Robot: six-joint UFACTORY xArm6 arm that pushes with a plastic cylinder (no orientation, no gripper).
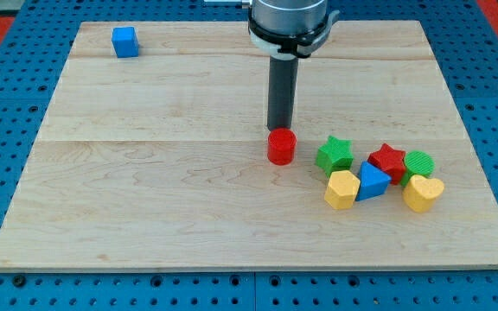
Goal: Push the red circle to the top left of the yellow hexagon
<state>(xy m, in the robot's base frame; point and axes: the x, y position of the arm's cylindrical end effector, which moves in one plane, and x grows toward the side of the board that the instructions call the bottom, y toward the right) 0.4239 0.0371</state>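
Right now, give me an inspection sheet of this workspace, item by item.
Surface: pale wooden board, flat, on a blue pegboard base.
Job's things: red circle near the board's middle; yellow hexagon lower and to the view's right of it, apart.
Clutter: green star, blue triangle, red star, a green block of unclear shape and yellow heart clustered by the hexagon; blue cube alone at the view's top left.
Grippers: none; my tip sits just behind the red circle, on its top side.
Cables: nothing seen.
Surroundings: red strips at the top corners.
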